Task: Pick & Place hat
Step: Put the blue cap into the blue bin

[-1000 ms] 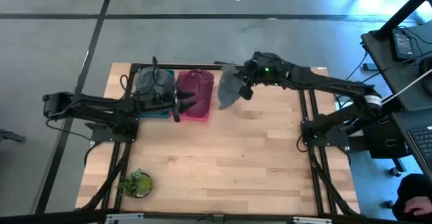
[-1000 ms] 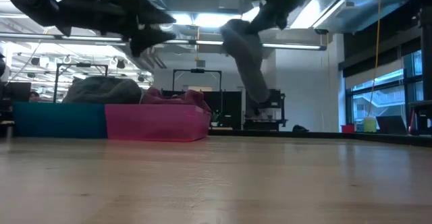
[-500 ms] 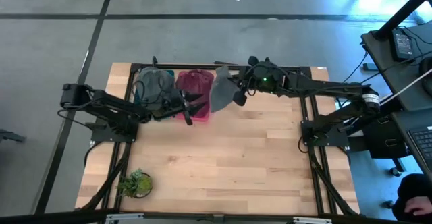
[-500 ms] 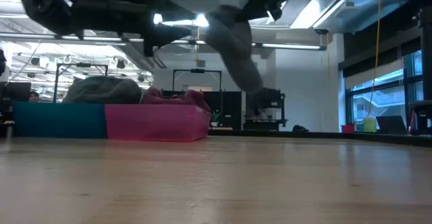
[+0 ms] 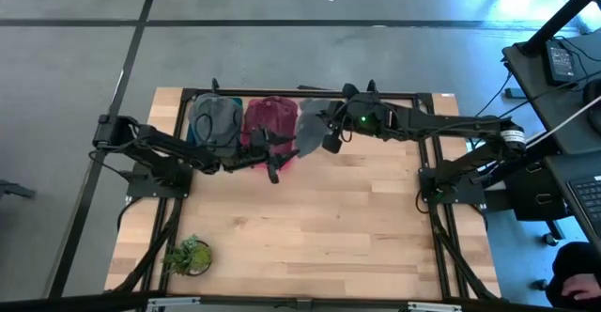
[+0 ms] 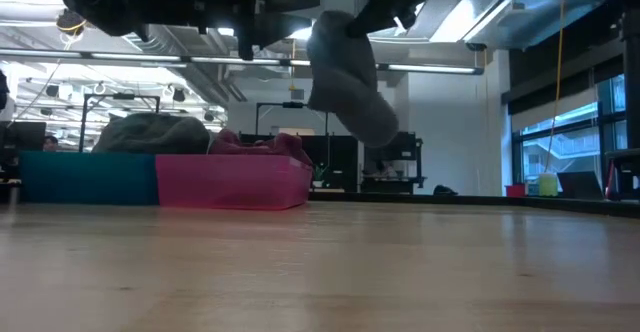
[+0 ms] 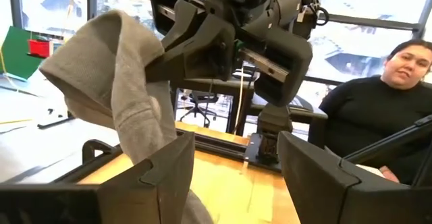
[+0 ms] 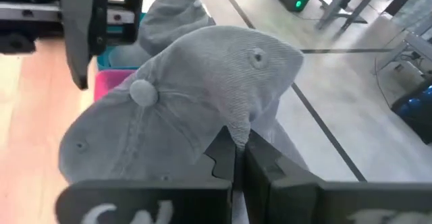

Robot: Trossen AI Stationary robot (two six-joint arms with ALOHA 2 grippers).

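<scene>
- Hat [image 5: 311, 127] is airborne, hanging from the right gripper [image 5: 331, 132] at about 12 o'clock on the table [image 5: 329, 227], just right of the pink bin [image 5: 270, 132].
- Right gripper is pinched tight on hat fabric; right wrist view shows the fingers [image 8: 226, 158] closed with cloth between them.
- Low view: hat [image 6: 345, 82] dangles well clear of the tabletop, above and just right of the pink bin [image 6: 232, 182].
- Left gripper [image 5: 279, 152] is half open, empty, over the pink bin, its tips pointing at the hat from 9 o'clock. Left wrist view: hat [image 7: 118, 89] just ahead of the open fingers [image 7: 162, 173], not between them.
- Teal bin [image 5: 214, 124] already holds a grey hat; pink bin holds a maroon one.
- Progress, my read: pick done, place not. Looks like either a handover or a drop is left; destination unclear.
</scene>
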